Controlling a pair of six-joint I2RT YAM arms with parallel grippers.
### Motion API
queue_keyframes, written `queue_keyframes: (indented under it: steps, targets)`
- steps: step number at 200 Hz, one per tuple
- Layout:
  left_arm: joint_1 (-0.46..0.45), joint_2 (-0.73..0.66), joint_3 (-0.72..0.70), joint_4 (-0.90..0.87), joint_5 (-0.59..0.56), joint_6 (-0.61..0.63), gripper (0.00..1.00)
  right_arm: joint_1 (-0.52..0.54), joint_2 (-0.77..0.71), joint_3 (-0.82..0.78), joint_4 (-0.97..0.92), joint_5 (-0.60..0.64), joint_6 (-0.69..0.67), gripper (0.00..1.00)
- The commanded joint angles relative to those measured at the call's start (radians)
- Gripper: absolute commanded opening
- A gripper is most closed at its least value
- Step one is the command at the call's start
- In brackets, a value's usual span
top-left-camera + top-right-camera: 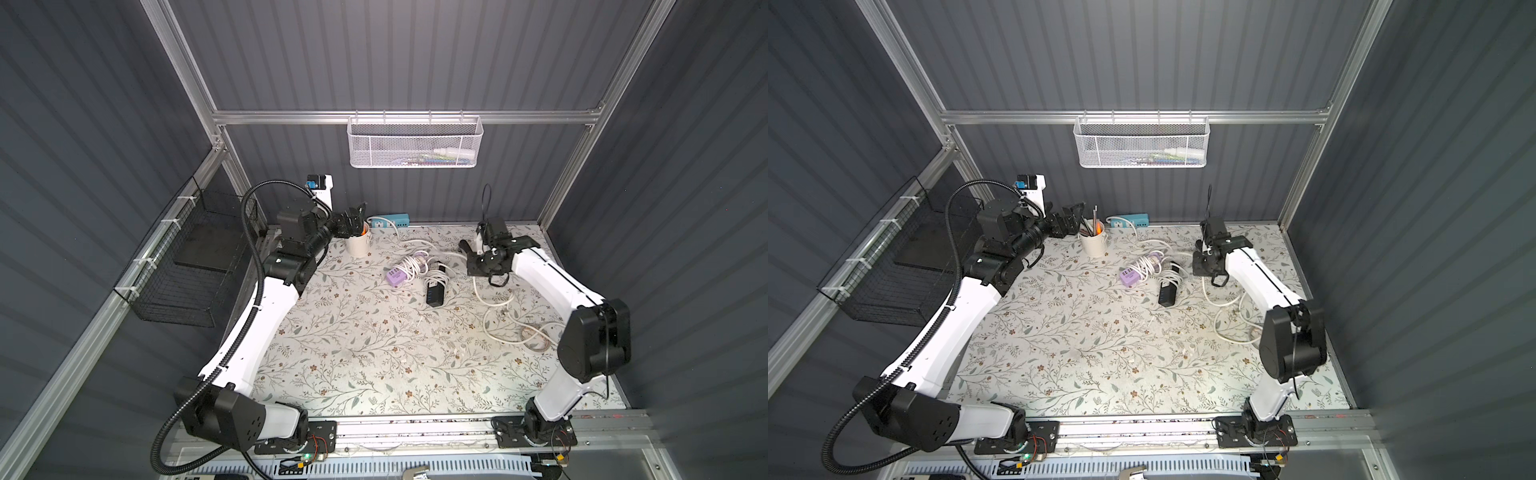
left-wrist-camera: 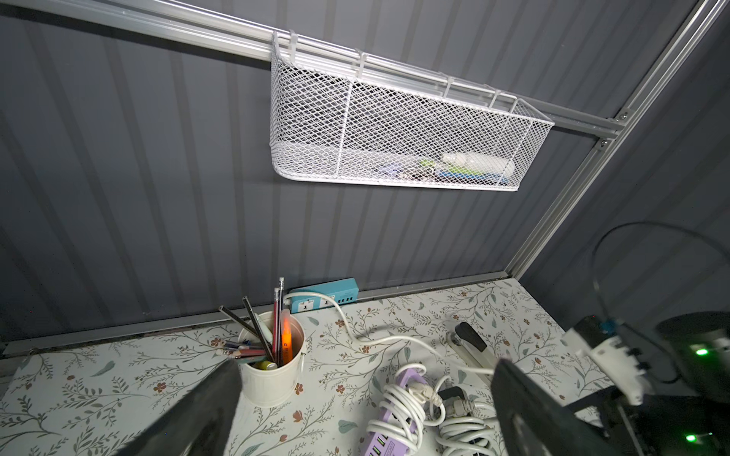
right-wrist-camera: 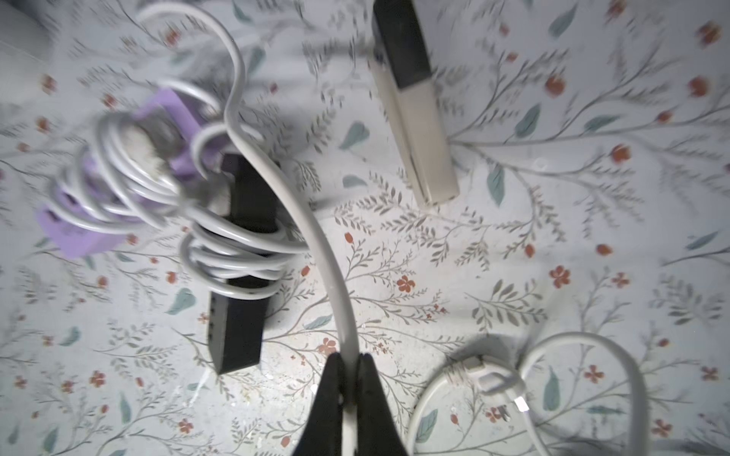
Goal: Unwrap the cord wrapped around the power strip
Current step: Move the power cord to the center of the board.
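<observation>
Floral table [image 1: 353, 353]: purple power strip [image 1: 395, 277], diagonal axis.

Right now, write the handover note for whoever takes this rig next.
Left gripper: jaws open, empty, raised near the pencil cup at the back.
Right gripper: jaws shut on a white cord.
Purple power strip and black power strip lie mid-table, both wrapped in coils.
Done: loose cord lies at the right side.
To do: unwind the remaining coils; which strip the held cord belongs to is unclear.
</observation>
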Motion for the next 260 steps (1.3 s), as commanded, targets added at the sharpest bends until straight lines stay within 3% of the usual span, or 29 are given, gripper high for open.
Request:
queue_keyframes:
  steps: [1, 94, 214, 260]
  targets:
    - [0.003, -0.021, -0.006, 0.020, -0.007, 0.014, 1.00, -0.023, -0.086, 0.072, -0.082, 0.024, -0.023, 0.00]
    - [0.003, -0.018, -0.006, 0.025, -0.007, 0.011, 1.00, -0.119, -0.444, 0.219, -0.137, 0.067, -0.006, 0.00]
    - [0.003, -0.019, -0.006, 0.029, -0.008, 0.009, 1.00, -0.120, -0.611, 0.384, -0.211, 0.123, -0.021, 0.00]
    - [0.003, -0.019, -0.006, 0.030, -0.006, 0.009, 1.00, -0.120, -0.594, 0.327, -0.196, 0.036, 0.002, 0.03]
